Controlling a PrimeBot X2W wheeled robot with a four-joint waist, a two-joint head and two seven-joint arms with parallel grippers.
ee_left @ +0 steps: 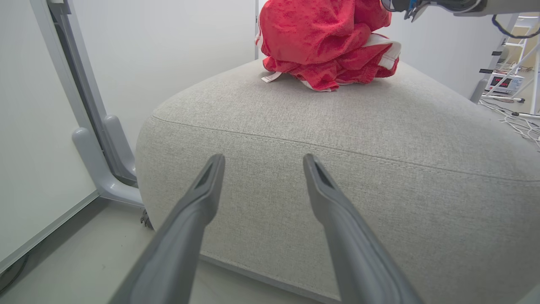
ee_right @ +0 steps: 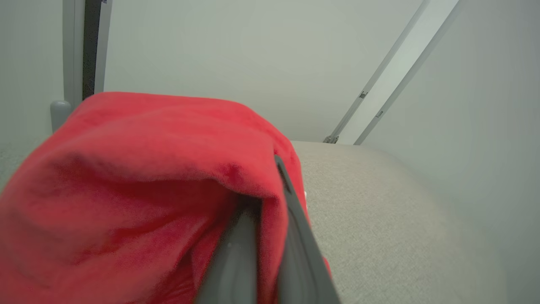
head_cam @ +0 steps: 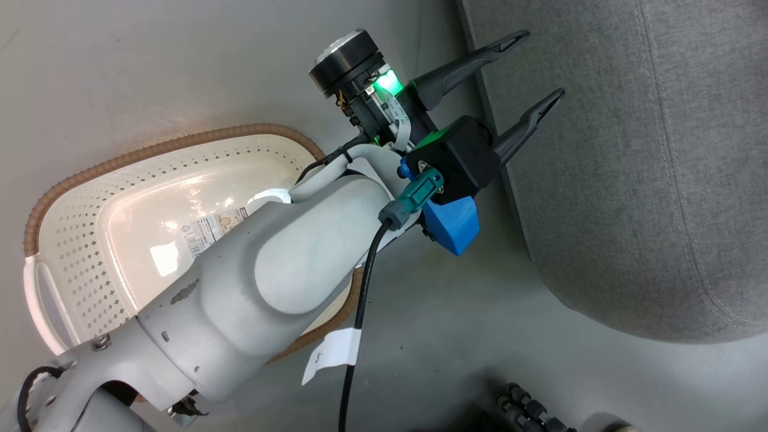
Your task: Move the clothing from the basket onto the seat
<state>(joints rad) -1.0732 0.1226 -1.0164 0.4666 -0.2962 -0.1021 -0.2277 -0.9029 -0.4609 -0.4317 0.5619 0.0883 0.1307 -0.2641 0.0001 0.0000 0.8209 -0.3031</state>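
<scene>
Red clothing (ee_right: 126, 177) pinched in R gripper (ee_right: 274, 198) over seat (ee_right: 379, 211), L gripper (ee_left: 262, 158) facing seat side, jaws wide

A smooth pale grey floor (head_cam: 120, 72) lies across the upper left of the head view. In the left wrist view, plain white wall panels (ee_left: 160, 50) stand behind a rounded grey fabric sofa seat (ee_left: 337, 126). A grey metal post with a curved foot (ee_left: 90, 143) rises at the left, and loose white cables (ee_left: 523, 124) lie at the far right.
</scene>
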